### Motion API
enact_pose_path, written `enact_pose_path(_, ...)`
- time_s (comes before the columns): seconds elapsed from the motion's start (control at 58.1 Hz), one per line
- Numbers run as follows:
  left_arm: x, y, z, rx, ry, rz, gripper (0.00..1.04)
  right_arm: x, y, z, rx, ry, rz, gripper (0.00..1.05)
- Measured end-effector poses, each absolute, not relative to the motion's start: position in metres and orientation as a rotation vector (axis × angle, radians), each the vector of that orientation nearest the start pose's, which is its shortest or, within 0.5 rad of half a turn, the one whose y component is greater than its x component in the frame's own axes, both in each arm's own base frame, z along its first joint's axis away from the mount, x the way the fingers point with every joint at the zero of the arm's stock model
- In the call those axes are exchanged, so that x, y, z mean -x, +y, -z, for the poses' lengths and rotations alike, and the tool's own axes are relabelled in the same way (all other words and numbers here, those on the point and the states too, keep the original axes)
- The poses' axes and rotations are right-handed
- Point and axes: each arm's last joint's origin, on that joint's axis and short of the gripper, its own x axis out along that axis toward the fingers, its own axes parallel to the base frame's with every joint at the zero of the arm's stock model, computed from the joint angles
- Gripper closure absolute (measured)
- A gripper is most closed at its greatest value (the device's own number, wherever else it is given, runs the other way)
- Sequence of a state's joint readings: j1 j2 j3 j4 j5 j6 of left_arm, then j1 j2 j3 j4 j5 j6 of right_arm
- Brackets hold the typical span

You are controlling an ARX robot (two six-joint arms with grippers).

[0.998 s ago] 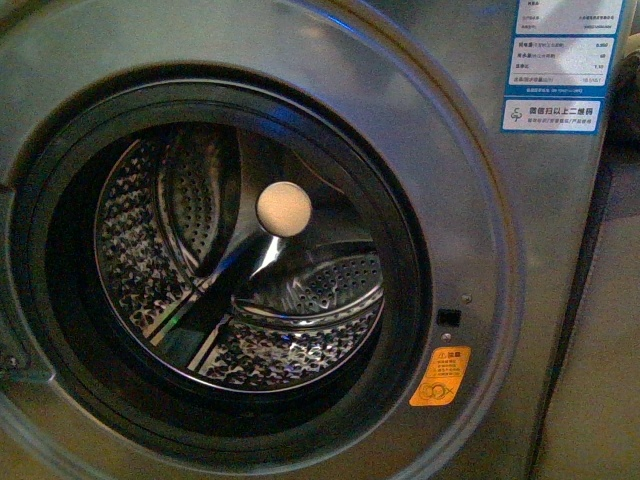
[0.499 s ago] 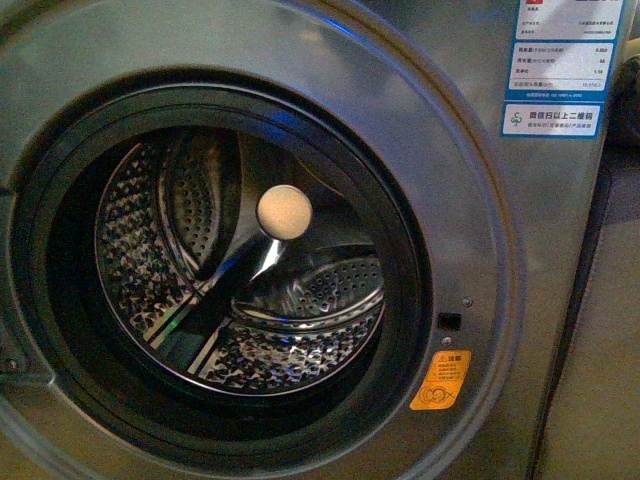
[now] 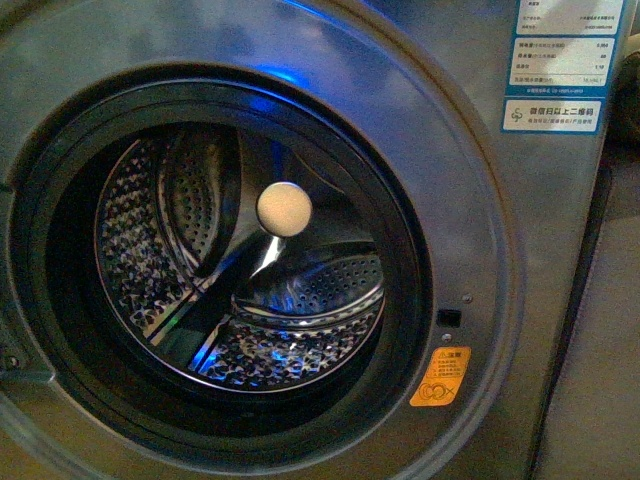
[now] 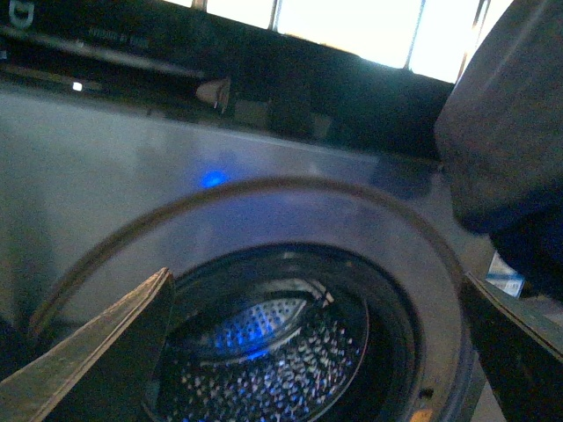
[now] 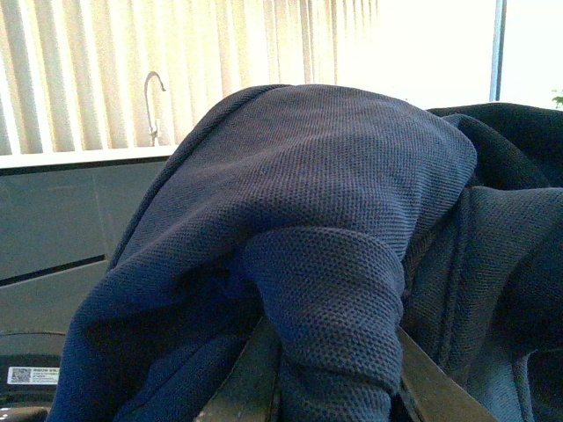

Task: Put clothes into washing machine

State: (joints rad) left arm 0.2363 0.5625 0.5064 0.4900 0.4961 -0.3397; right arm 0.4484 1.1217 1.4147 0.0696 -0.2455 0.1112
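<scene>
The washing machine [image 3: 480,200] fills the front view, grey, its round black-rimmed porthole [image 3: 400,300] open onto the perforated steel drum [image 3: 300,350]. Neither arm shows there. In the left wrist view my left gripper [image 4: 308,352] is open, its fingers [image 4: 106,352] wide apart in front of the porthole [image 4: 387,316], nothing between them. The navy clothes [image 5: 325,202] fill the right wrist view, and my right gripper [image 5: 330,387] is shut on a thick fold of them. A dark bulk of the clothes [image 4: 506,132] hangs at the edge of the left wrist view.
An orange warning sticker [image 3: 440,375] and a blue-white label [image 3: 558,65] sit on the machine's face. A pale round disc [image 3: 284,209] shows at the drum's back. Behind the clothes are pale blinds [image 5: 88,61], a faucet [image 5: 154,97] and a grey counter front [image 5: 53,229].
Blue glints have appeared on the machine's face above the porthole and inside the drum. The front view has hardly shifted.
</scene>
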Motion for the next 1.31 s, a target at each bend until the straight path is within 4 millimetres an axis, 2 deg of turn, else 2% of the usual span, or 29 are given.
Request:
enact_pose_path(0.086,-0.130,0.006,-0.352,0.181,-0.374,0.361,0.07,-0.188,0.098,-0.504,-0.143,-0.330,-0.706,0.89)
enact_pose_path(0.155,-0.129,-0.006,-0.367,0.181,-0.389,0.405,0.12,-0.188,0.098,-0.504,-0.143,-0.330,-0.707,0.89)
enact_pose_path(0.206,-0.128,-0.013,-0.374,0.180,-0.398,0.430,0.09,-0.188,0.098,-0.504,-0.143,-0.330,-0.706,0.89)
enact_pose_path(0.224,-0.127,-0.019,-0.379,0.179,-0.404,0.458,0.05,-0.188,0.098,-0.504,-0.143,-0.330,-0.706,0.89)
enact_pose_path(0.327,-0.124,-0.038,-0.391,0.174,-0.423,0.527,0.07,-0.188,0.098,-0.504,-0.143,-0.330,-0.706,0.89)
enact_pose_path(0.568,-0.125,-0.079,-0.399,0.158,-0.407,0.688,0.07,-0.188,0.098,-0.504,-0.143,-0.330,-0.706,0.89)
enact_pose_path(0.723,-0.134,-0.106,-0.404,0.122,-0.396,0.764,0.07,-0.188,0.098,-0.504,-0.143,-0.330,-0.707,0.89)
enact_pose_path(1.067,-0.156,-0.141,-0.423,0.088,-0.408,0.762,0.07,-0.188,0.098,-0.504,-0.144,-0.330,-0.704,0.89)
enact_pose_path(1.308,-0.166,-0.165,-0.422,0.084,-0.402,0.733,0.07,-0.188,0.098,-0.504,-0.144,-0.330,-0.701,0.89)
